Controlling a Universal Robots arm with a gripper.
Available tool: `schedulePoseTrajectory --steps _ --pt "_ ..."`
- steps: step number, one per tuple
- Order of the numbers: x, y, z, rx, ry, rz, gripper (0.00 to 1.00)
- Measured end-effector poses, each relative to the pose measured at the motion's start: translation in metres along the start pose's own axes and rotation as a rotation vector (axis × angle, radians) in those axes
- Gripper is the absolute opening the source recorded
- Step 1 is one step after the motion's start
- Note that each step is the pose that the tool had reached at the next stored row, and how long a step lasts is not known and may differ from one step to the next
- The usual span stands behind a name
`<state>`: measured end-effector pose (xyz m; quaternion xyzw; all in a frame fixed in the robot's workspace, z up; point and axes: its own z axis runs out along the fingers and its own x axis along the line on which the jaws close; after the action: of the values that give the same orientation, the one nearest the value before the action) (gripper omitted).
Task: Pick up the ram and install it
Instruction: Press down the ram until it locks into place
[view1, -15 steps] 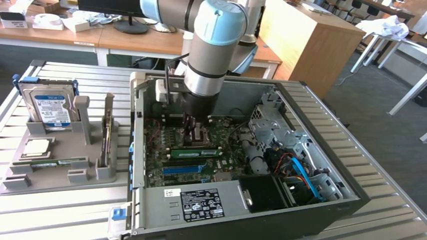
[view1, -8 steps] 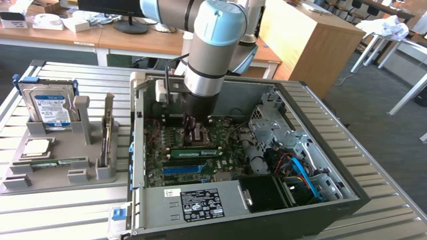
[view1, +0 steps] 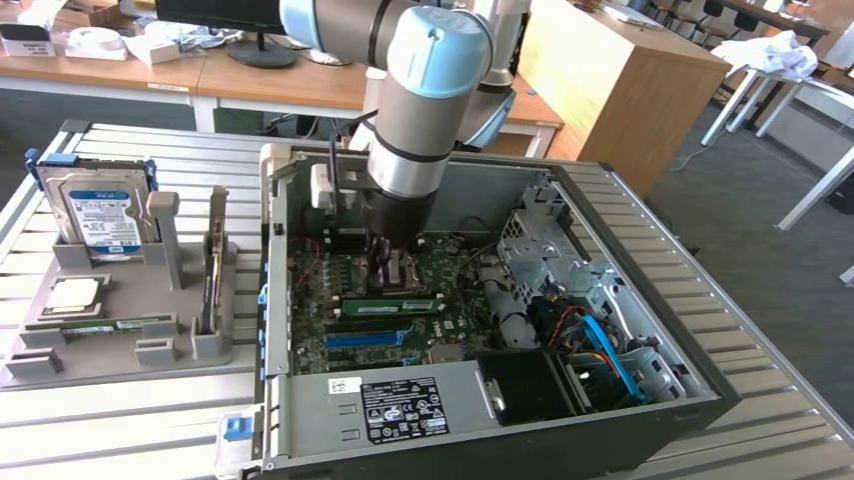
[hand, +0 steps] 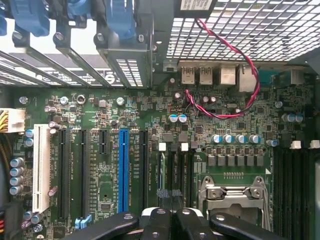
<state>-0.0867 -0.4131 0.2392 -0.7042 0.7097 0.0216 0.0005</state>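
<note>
A Universal Robots arm reaches down into an open desktop computer case (view1: 627, 400), its gripper (view1: 388, 268) hanging just above the motherboard (view1: 400, 320) with the jaws drawn together and nothing visible between them. In the wrist view the dark fingers (hand: 165, 222) sit side by side over the memory slots (hand: 172, 172) beside the metal processor socket (hand: 232, 192). The ram (view1: 390, 305), a long green stick, lies seated across the board just below the gripper in the exterior view, parallel to a blue slot strip (view1: 363, 339); whether it is fully clipped home is hard to judge from this angle. A second green stick (view1: 100, 325) rests in the grey fixture tray (view1: 80, 365) on the table to the exterior view's left, well apart from the case, near a hard drive (view1: 96, 215) standing upright. Such a module is judged light, stiff and thin, but fragile at its chips and contact edge, so it is best held by its long bare edges or short ends, kept square to the slot.
</note>
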Motion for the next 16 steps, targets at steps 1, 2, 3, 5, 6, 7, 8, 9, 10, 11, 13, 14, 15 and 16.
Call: schedulePoseTrajectory --steps 1,2,3,5,6,7,8,9,10,11,13,14,15,16 --pt "0.0000 0.0000 0.0006 0.0000 0.0000 0.000 0.10" --pt "0.0001 0.0000 0.0013 0.0000 -0.0001 0.000 0.10" --pt "0.0001 0.0000 0.0018 0.0000 0.0000 0.000 0.10" --pt "0.0002 0.0000 0.0021 -0.0001 0.0002 0.000 0.10" --pt "0.0002 0.0000 0.0021 -0.0001 0.0002 0.000 0.10" --pt "0.0001 -0.0001 0.0021 -0.0001 0.0002 0.000 0.10" --pt "0.0002 -0.0001 0.0022 0.0000 0.0001 0.000 0.10" --pt "0.0005 -0.0001 0.0023 0.0001 -0.0002 0.000 0.10" --pt "0.0009 -0.0002 0.0023 0.0001 -0.0002 0.000 0.10" --pt "0.0012 -0.0001 0.0022 0.0000 0.0000 0.000 0.10" --pt "0.0012 -0.0001 0.0022 0.0001 -0.0001 0.000 0.10" --pt "0.0012 -0.0001 0.0022 0.0000 0.0000 0.000 0.10" --pt "0.0013 -0.0001 0.0025 0.0000 0.0000 0.000 0.10" --pt "0.0013 -0.0001 0.0033 0.0000 0.0000 0.000 0.10"
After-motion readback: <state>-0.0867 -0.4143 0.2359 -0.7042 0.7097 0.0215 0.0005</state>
